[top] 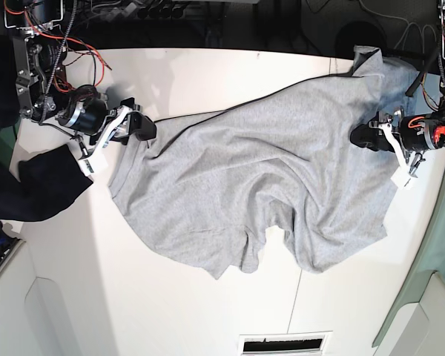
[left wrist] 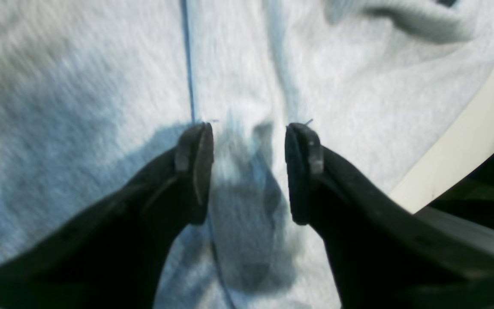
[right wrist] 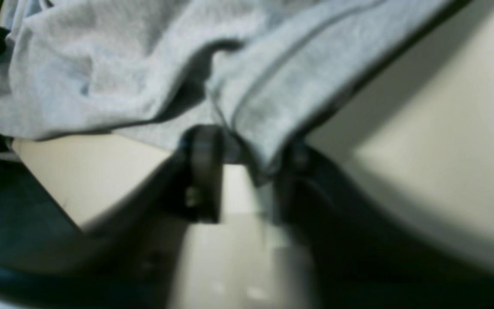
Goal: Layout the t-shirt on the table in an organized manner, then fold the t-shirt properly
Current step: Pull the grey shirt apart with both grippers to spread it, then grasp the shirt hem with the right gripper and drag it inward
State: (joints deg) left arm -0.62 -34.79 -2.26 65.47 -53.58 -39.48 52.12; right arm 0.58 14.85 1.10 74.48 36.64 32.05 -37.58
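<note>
Shirt crumpled across bench centre. Left fingers wide, hovering over cloth at 3 o'clock. Right fingers straddle hem at 9 o'clock; grip unclear. Pinch hem firmly, pull outward evenly.

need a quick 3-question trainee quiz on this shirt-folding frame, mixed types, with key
1. True or false: the heather-grey cotton t-shirt lies smooth and flat on the white smooth table.
2. The left pincer is: A open over the shirt; B shut on a sleeve; C out of view.
3. Fill in: in the base view, the dark navy cloth lies at the table's ___ edge.
Key: 1 false; 2 A; 3 left.
</note>
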